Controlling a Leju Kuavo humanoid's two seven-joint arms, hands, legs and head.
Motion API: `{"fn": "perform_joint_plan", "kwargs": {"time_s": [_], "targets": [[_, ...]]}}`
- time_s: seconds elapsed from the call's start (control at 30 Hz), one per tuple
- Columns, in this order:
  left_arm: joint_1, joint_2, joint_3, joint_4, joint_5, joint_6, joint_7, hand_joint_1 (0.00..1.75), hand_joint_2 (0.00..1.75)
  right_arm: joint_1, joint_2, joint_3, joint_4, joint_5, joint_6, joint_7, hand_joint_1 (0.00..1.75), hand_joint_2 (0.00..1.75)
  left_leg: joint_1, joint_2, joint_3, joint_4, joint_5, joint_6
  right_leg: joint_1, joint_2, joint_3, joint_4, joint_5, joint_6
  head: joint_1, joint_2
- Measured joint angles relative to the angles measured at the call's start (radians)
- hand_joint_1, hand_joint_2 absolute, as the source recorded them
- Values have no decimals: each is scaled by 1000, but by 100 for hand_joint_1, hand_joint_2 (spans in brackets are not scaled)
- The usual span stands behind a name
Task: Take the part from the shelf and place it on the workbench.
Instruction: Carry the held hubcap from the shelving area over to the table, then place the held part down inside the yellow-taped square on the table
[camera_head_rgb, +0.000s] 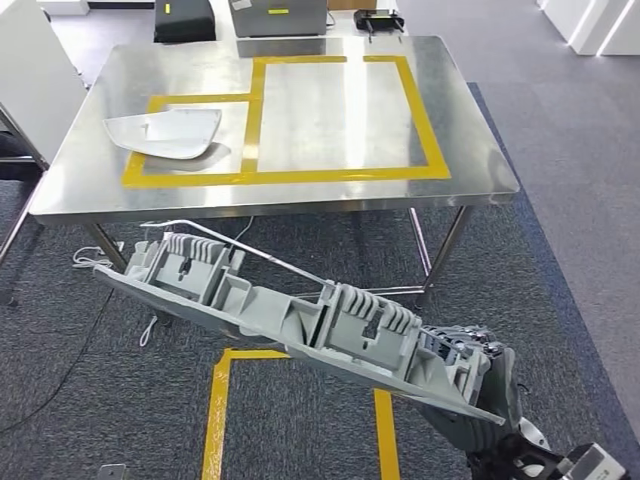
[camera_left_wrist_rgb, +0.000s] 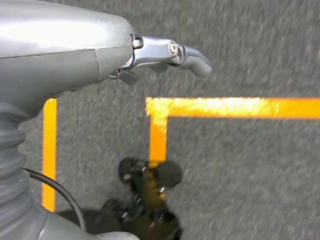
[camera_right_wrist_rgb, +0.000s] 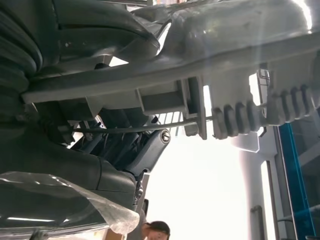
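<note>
Part (camera_head_rgb: 287, 315) gripped by right hand (camera_head_rgb: 483, 385); left hand (camera_left_wrist_rgb: 166, 52) empty, fingers extended.

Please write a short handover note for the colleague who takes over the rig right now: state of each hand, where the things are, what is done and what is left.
Right hand: grips one end of the long grey ribbed part, which sticks out to the robot's left, tilted, in the air in front of the steel workbench.
Left hand: holds nothing, hangs over the grey carpet with yellow floor tape.
Workbench: a pale curved panel lies in the left yellow-taped box; the bigger box beside it is bare.
Done: the part is in hand.
Left: bring it over the workbench, set it down, probably in the bare box, and let go.
</note>
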Motion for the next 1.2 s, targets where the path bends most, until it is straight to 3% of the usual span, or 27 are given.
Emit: {"fn": "perform_joint_plan", "kwargs": {"time_s": [0.1, 0.13, 0.17, 0.23, 0.3, 0.4, 0.47, 0.53, 0.6, 0.63, 0.67, 0.7, 0.77, 0.83, 0.93, 0.97, 1.03, 1.1, 1.17, 1.2], "targets": [[-2, 0, 0, 0, 0, 0, 0, 0, 175, 1, 0, 0, 0, 0, 0, -1, 175, 175, -1, 0, 11, 0, -16, 7, 0, 0, -124, 182, -73, 7, 5, 0], [-1, -1, 0, 0, 0, 0, 0, 0, 175, 2, 0, 0, 0, 0, 0, -1, 175, 175, -2, -1, 19, 0, -23, 6, 0, -1, -152, 202, -77, 8, 6, 0], [-1, -1, 0, 0, 0, 0, 0, 0, 175, 2, 0, 0, 0, 0, 0, 0, 175, 175, -2, -1, 30, 0, -32, 5, 0, -1, -162, 187, -59, 8, 6, 0], [0, -2, 0, 0, 0, 0, 0, 0, 175, 2, 0, 0, 0, 0, 0, 0, 175, 175, -2, -3, 55, 0, -52, 1, 0, -2, -141, 69, 37, 1, 6, 0], [-2, -3, 0, 0, 0, 0, 0, 0, 175, 2, 0, 0, 0, 0, 0, 0, 175, 175, -3, -4, 75, 0, -72, -8, 4, -5, -113, -31, 92, -10, 5, 0], [-3, -3, 0, 0, 0, 0, 0, 0, 175, 3, 0, 0, 0, 0, 0, 0, 175, 175, -5, -4, 92, 3, -80, -28, 6, -5, -92, -59, 94, -35, 4, 0], [-4, -2, 0, 0, 0, 0, 0, 0, 175, 3, 0, 0, 0, 0, 0, 0, 175, 175, -5, -2, 88, 35, -83, -39, 1, -5, -69, -72, 102, -45, 2, 0], [-6, -2, -1, 0, 0, 0, -1, 0, 175, 2, 0, 0, 0, 0, 0, 0, 175, 175, -1, 0, 35, 131, -115, -48, -3, -6, -47, -77, 94, -49, -4, 0], [-7, -2, -1, 0, 0, 0, -1, 0, 175, 2, 0, -1, 0, 0, 0, -1, 175, 175, 4, 0, -42, 241, -167, -55, -4, -6, -33, -78, 79, -49, -8, 0], [-5, -2, -1, 0, 0, 0, -1, 0, 175, 3, 0, -1, 0, 0, 0, -1, 175, 175, 5, 0, -70, 266, -182, -56, -4, -5, -24, -78, 71, -49, -9, 0], [-4, -2, -1, 0, 0, 0, -1, 0, 175, 3, 0, -1, 0, 0, 0, 0, 175, 175, 6, 0, -84, 260, -176, -56, -4, -4, -12, -78, 61, -48, -9, 0], [-3, -1, -1, 0, 0, 0, -1, 0, 175, 3, 0, -1, 0, 0, 0, 0, 175, 175, 6, 0, -83, 223, -146, -55, -4, -3, 3, -78, 51, -45, -9, 0], [-1, 0, -1, 0, 0, -1, -1, 0, 175, 3, 0, -1, 0, 0, 0, 0, 175, 175, 4, 1, -67, 113, -50, -50, -3, -3, 26, -79, 28, -39, -8, 0], [1, 0, -1, 0, 0, -1, 0, 0, 175, 2, 0, -1, 0, -1, 0, 0, 175, 175, -2, 3, -61, 45, 7, -41, -1, -2, 35, -83, 13, -31, -8, 0], [2, -1, -1, 0, 0, -1, 0, 0, 175, 2, 0, 0, 0, 0, 0, 1, 175, 175, -4, 3, -49, 27, 12, -20, -1, -2, 45, -81, 15, -14, -8, 0], [1, 0, -1, 0, 0, -1, 0, 0, 175, 1, 0, 0, 0, 0, 0, 1, 175, 175, -2, 2, -37, 20, 9, -14, -1, -3, 39, -56, 16, -10, -6, 0], [-1, 0, 0, 0, 0, 0, 0, 0, 175, -1, 0, 0, 0, 0, 0, 0, 175, 175, 2, 1, -16, 8, 3, -3, -1, -3, -23, 44, 3, -3, -2, 0], [-2, 0, 0, 0, 0, 1, 0, 0, 175, -1, 0, 0, 0, -1, 0, -1, 175, 175, 2, 0, -5, 7, -8, 2, -1, -3, -112, 160, -41, 2, 1, 0], [-2, -1, 0, 0, 0, 0, 0, 0, 175, 1, 0, 0, 0, 0, 0, -1, 175, 175, 0, -1, 12, 7, -24, 2, -1, -3, -168, 192, -66, 2, 3, 0], [-2, -2, 0, 0, 0, 0, 0, 0, 175, 2, 0, 0, 0, 0, 0, 0, 175, 175, 0, -2, 24, 7, -33, 1, 0, -3, -172, 161, -44, 1, 3, 0]]}}
